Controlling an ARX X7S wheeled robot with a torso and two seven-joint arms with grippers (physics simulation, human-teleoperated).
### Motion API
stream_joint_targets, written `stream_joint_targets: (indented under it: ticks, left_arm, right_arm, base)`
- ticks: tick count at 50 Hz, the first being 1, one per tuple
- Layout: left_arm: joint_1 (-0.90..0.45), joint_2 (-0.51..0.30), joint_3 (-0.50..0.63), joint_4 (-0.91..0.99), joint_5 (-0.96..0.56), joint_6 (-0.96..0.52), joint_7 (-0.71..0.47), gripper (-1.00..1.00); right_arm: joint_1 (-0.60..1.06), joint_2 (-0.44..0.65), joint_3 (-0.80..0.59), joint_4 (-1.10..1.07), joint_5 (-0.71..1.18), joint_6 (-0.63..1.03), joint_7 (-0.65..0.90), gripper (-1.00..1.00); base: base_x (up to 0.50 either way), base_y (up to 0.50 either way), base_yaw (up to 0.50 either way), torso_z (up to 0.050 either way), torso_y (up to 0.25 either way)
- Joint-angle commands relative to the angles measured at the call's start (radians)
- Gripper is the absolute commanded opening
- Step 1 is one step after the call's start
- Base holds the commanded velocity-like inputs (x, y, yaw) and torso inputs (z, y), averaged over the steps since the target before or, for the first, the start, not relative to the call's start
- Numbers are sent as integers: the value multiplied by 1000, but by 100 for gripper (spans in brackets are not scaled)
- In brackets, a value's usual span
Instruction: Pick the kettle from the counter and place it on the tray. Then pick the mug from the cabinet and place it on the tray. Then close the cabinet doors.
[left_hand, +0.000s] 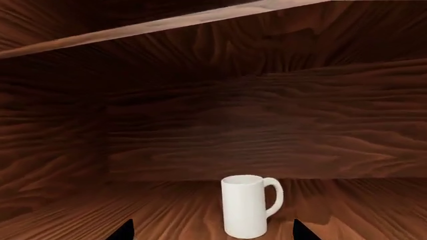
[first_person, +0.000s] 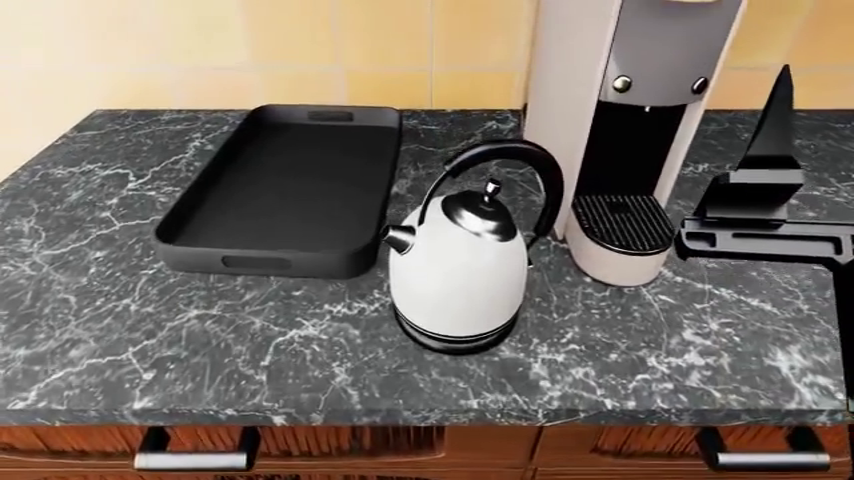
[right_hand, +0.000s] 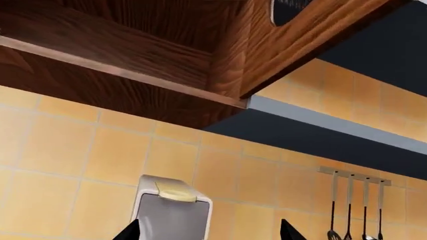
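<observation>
The white kettle (first_person: 458, 268) with its black arched handle stands on the dark marble counter (first_person: 107, 320), just right of the black tray (first_person: 200, 228), which holds nothing. The small cream mug (left_hand: 245, 206) stands upright on a wooden shelf inside the cabinet (left_hand: 253, 125), handle to one side. My left gripper (left_hand: 215, 233) is open, its two black tips either side of the mug and short of it. My right gripper (first_person: 779, 92) is raised at the counter's right end, pointing up, open and holding nothing (right_hand: 211, 232).
A tall beige coffee machine (first_person: 627, 130) stands right behind the kettle, between it and my right arm. Drawer handles (first_person: 195, 460) line the counter's front. The right wrist view shows the wooden cabinet underside (right_hand: 133, 65), tiled wall and hanging utensils (right_hand: 353, 210).
</observation>
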Motion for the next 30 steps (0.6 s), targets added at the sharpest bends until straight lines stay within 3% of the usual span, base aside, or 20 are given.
stream_joint_targets:
  ticks: [1,30]
  left_arm:
    - [4,-8,0,1,-3,1,-1,100]
    - [18,-19,3,6,-13,0,0,100]
  right_arm:
    - [2,-6,0,3,-1,5,0,100]
    - [-29,-15,-9,20,-25,-10,-7,100]
  base:
    - [387,0,0,0,0]
    - [387,0,0,0,1]
